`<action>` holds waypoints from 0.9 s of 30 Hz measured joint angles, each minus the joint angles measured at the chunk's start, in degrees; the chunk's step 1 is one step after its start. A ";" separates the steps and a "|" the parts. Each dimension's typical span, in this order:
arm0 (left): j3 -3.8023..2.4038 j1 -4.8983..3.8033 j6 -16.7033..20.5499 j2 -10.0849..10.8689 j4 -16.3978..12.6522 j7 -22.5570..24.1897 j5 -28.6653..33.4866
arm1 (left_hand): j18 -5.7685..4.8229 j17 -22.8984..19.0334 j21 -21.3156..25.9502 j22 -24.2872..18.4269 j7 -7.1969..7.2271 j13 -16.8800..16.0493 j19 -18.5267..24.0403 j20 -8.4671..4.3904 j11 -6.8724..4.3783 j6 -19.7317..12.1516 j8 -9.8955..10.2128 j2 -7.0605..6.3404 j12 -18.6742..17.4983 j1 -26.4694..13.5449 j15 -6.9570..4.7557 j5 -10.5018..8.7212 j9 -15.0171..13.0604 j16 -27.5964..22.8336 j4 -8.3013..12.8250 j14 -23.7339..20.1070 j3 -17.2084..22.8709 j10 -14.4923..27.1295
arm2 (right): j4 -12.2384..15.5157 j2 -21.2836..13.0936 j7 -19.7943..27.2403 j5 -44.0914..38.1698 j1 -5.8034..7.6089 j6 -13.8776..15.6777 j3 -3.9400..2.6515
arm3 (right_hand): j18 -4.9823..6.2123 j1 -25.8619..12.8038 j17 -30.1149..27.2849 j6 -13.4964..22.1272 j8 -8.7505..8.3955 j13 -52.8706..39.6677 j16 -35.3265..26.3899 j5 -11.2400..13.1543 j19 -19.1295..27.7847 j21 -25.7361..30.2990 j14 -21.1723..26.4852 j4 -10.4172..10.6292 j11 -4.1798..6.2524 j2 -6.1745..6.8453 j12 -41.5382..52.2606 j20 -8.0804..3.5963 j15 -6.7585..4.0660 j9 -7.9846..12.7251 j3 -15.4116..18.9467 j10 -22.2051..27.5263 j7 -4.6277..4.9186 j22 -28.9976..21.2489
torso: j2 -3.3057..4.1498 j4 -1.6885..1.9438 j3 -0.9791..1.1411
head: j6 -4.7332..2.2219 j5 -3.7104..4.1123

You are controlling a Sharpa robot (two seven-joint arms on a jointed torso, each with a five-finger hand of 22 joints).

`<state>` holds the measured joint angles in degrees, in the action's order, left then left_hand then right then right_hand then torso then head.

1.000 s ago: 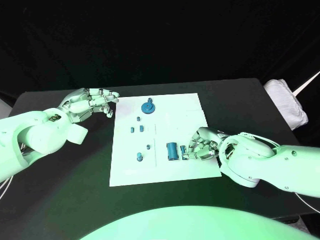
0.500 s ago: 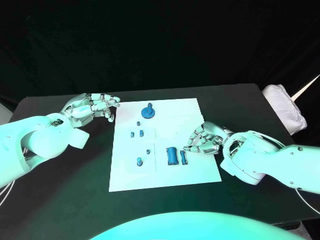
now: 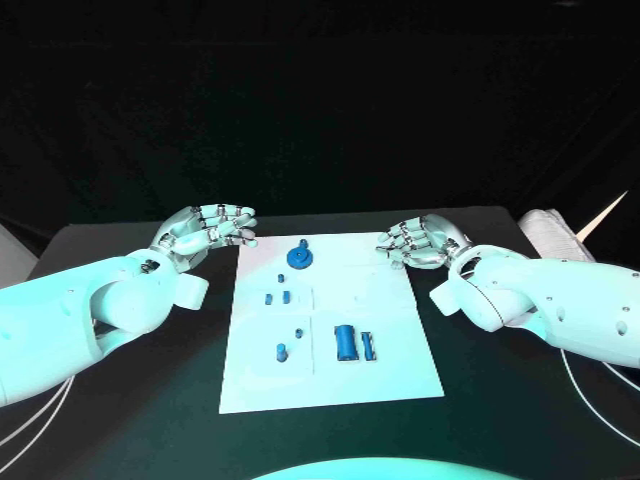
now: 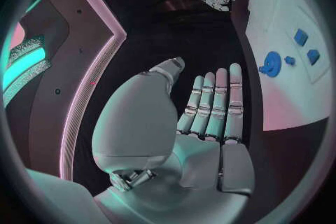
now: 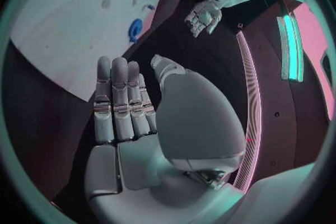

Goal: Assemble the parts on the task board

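Both hands hover off the task board (image 3: 392, 370), one at each upper corner, which leaves the white plate unobstructed in the middle of the head view. The left robot hand (image 3: 208, 230) sits just beyond the board's upper left corner, fingers apart and holding nothing; the left wrist view shows its fingers (image 4: 213, 103) stretched out straight. The right robot hand (image 3: 424, 241) hangs at the upper right corner, likewise empty with fingers extended (image 5: 120, 98).

The blue parts lie on the board: a round disc with a knob (image 3: 300, 257) near the top, two small pieces (image 3: 276, 297) left of centre, a small peg (image 3: 280, 351) lower left, and a cylinder (image 3: 345, 342) beside a thin bar (image 3: 368, 345) lower centre. Judging by this, assembly looks paused between picks.

The black counter (image 3: 118, 420) carries the board. A white padded object (image 3: 558, 232) rests at the counter's right edge. Behind it, the room is dark.
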<state>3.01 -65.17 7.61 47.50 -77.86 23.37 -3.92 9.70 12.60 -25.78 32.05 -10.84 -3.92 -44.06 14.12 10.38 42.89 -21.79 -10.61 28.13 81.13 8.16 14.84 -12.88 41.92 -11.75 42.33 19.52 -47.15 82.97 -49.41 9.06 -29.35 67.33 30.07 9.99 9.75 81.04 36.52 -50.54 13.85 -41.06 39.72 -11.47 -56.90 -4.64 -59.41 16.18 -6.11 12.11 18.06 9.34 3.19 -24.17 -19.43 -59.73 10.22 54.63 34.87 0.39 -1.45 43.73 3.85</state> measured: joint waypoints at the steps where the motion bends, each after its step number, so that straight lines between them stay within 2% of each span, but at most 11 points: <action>1: 0.00 0.09 0.58 -0.69 1.02 0.70 0.56 | 0.00 -0.74 1.79 -1.26 0.36 0.19 0.28 0.27 0.01 0.36 0.39 -0.05 -1.53 0.05 0.18 0.00 0.36 -2.61 -0.33 0.20 0.20 -1.14 | -1.46 0.84 1.38 1.28 0.03 -0.38 -0.08 | -0.01 0.33 -1.88 0.27 -0.36 3.41 -3.48 0.20 2.03 0.39 1.95 -0.03 -0.46 0.33 -2.26 0.83 0.80 0.33 -1.32 0.41 0.29 -2.09 | -0.15 0.01 0.01 | -0.28 -0.12; 5: 0.00 0.39 2.29 -3.81 5.79 3.38 2.24 | 0.00 -3.01 9.05 -6.67 0.35 0.32 1.19 1.41 0.07 2.86 2.45 -0.20 -10.22 1.11 0.89 0.00 1.86 -13.68 -1.61 1.27 1.74 -5.32 | -7.27 4.43 6.61 5.81 0.06 -2.33 -0.36 | 0.00 0.17 -9.17 -0.35 -1.94 18.11 -16.30 0.62 6.88 1.05 3.16 -1.16 -1.98 1.40 -8.87 3.71 2.78 1.87 -5.98 -1.55 1.34 -13.25 | -0.79 0.07 0.07 | -1.55 -0.67; 8: -0.01 0.48 2.99 -5.53 8.21 4.68 2.80 | 0.00 -4.21 13.48 -10.17 0.91 0.32 2.01 2.22 0.19 3.44 4.39 -0.20 -15.62 1.11 1.39 0.00 2.71 -19.51 -1.61 0.76 2.15 -6.44 | -10.18 6.39 9.07 7.82 0.05 -3.56 -0.52 | 0.00 -0.73 -12.02 -0.57 -3.13 24.74 -21.29 0.62 7.83 1.05 2.55 -2.60 -2.49 1.29 -10.57 4.51 3.41 2.76 -7.43 -2.22 1.54 -19.42 | -1.18 0.17 0.17 | -2.39 -1.08; 10: -0.02 0.48 3.13 -5.72 8.40 4.82 2.85 | -0.99 -5.80 16.27 -14.37 2.65 0.89 8.89 -0.16 -1.49 -3.73 7.53 1.49 -18.62 -2.08 -0.04 -2.30 4.49 -24.12 0.58 -6.24 -1.08 1.66 | -10.29 6.65 9.38 8.13 0.06 -3.68 -0.57 | -0.51 -5.15 -16.44 7.08 -5.08 28.60 -25.12 2.47 15.76 1.57 11.42 -5.16 -1.20 -0.74 -12.00 2.46 2.66 6.35 -3.52 0.41 0.02 -26.32 | -1.25 0.18 0.25 | -2.63 -1.21; 12: -0.01 0.49 3.18 -5.51 8.19 4.75 2.85 | -3.21 -7.48 18.69 -18.74 4.71 1.63 17.53 -3.65 -3.66 -13.35 11.05 3.76 -21.07 -7.81 -2.04 -5.39 6.57 -28.60 3.29 -15.06 -5.62 12.77 | -10.03 6.45 9.31 8.16 -0.03 -3.57 -0.67 | -2.95 -10.81 -21.52 18.23 -7.32 31.88 -28.89 4.75 26.16 2.38 23.47 -7.98 0.63 -3.65 -13.55 -0.53 1.20 10.82 2.32 5.22 -2.53 -33.55 | -1.24 0.18 0.25 | -2.51 -1.15; 13: -0.02 0.53 3.30 -5.36 7.98 4.68 2.84 | -4.55 -8.44 20.01 -21.21 5.83 2.05 22.45 -5.61 -4.91 -18.82 13.04 5.03 -22.40 -11.55 -3.18 -7.13 7.72 -31.08 4.87 -20.10 -8.18 19.14 | -9.74 6.31 9.27 8.27 -0.19 -3.43 -0.92 | -4.16 -14.20 -24.18 23.96 -8.47 33.53 -30.82 5.95 31.62 2.80 29.83 -9.42 1.58 -5.17 -14.36 -2.12 0.40 13.18 5.34 12.24 -3.94 -37.29 | -1.25 0.17 0.25 | -2.52 -1.15; 17: -0.27 0.96 4.38 -5.13 6.38 4.58 2.84 | -6.72 -10.46 22.82 -26.49 8.26 2.96 32.98 -9.74 -7.59 -30.55 17.30 7.76 -25.19 -22.29 -5.62 -10.90 10.24 -36.37 8.21 -30.95 -13.73 32.79 | -7.63 6.04 9.39 9.32 -1.13 -2.45 -2.29 | -6.73 -24.43 -30.20 36.90 -11.09 37.20 -35.17 8.63 43.96 3.49 44.26 -12.74 3.81 -8.55 -16.16 -5.62 -1.36 18.54 12.18 34.50 -7.03 -45.75 | -1.42 0.13 0.31 | -3.37 -1.47; 19: -0.45 1.26 5.33 -5.01 5.12 4.57 2.85 | -7.20 -11.02 23.61 -27.94 8.93 3.21 35.86 -10.91 -8.33 -33.76 18.45 8.50 -25.98 -26.95 -6.28 -11.91 10.93 -37.82 9.11 -33.92 -15.25 36.54 | -6.01 5.92 9.72 10.29 -1.84 -1.65 -3.19 | -6.97 -32.11 -31.90 40.55 -11.82 38.24 -36.39 9.40 47.42 3.87 48.31 -13.64 4.42 -9.49 -16.64 -6.61 -1.84 20.04 14.15 41.22 -7.89 -48.12 | -1.63 0.08 0.42 | -4.10 -1.76; 20: -0.59 1.48 6.18 -4.90 4.16 4.57 2.85 | -7.62 -11.31 23.97 -28.68 9.29 3.33 37.34 -11.50 -8.70 -35.42 19.07 8.91 -26.37 -33.99 -6.65 -12.45 11.30 -38.55 9.74 -35.43 -15.87 38.47 | -4.75 5.82 10.06 11.17 -2.39 -0.95 -3.91 | -7.73 -39.91 -32.74 42.36 -12.20 38.74 -36.97 9.77 49.15 3.87 50.32 -14.11 4.71 -9.95 -16.93 -7.10 -2.09 20.78 15.11 44.57 -8.29 -49.30 | -1.80 0.05 0.50 | -4.69 -1.98; 24: -1.24 2.26 10.28 -4.38 0.33 4.58 2.93 | -8.52 -11.93 24.73 -30.31 10.06 3.60 40.55 -12.77 -9.53 -39.02 20.40 9.72 -27.01 -55.99 -7.38 -13.58 12.05 -40.18 10.72 -38.76 -17.63 42.66 | 0.03 5.40 11.88 15.22 -4.35 2.31 -6.64 | -8.09 -59.62 -34.60 46.33 -12.77 39.89 -38.28 10.36 52.90 4.14 54.74 -15.23 5.40 -11.03 -17.41 -8.21 -2.67 22.44 17.12 52.01 -9.22 -51.91 | -2.50 -0.12 0.85 | -6.77 -2.81; 27: -1.75 3.04 14.64 -3.91 -3.17 4.68 3.05 | -8.52 -12.21 25.17 -31.01 10.41 3.71 41.83 -13.50 -9.88 -40.58 20.72 10.08 -27.47 -66.12 -7.76 -14.00 12.40 -40.82 11.28 -40.11 -18.23 44.45 | 3.13 5.19 13.73 18.79 -5.60 5.18 -8.12 | -8.45 -68.14 -35.37 48.04 -13.11 40.34 -38.68 10.69 54.41 4.14 56.59 -15.70 5.70 -11.46 -17.41 -8.72 -2.89 23.12 17.94 55.08 -9.62 -53.01 | -2.98 -0.23 1.10 | -8.06 -3.37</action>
<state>1.26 -62.13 22.24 43.59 -81.03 28.05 -0.87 1.17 0.39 -0.61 1.04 -0.43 -0.21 -2.23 0.62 0.49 2.32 -1.07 -0.53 0.66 15.00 0.40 0.83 -0.48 1.10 -0.47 2.23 1.29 -2.70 86.10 -44.23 22.79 -10.56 61.74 35.25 1.87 1.30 12.90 1.16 -2.50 0.75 -0.72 1.04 -0.78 -2.50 -0.50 -2.81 0.47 -0.41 0.65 0.64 0.62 0.31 -1.04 -1.49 -4.65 0.60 1.62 31.89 0.16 -0.35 35.66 0.47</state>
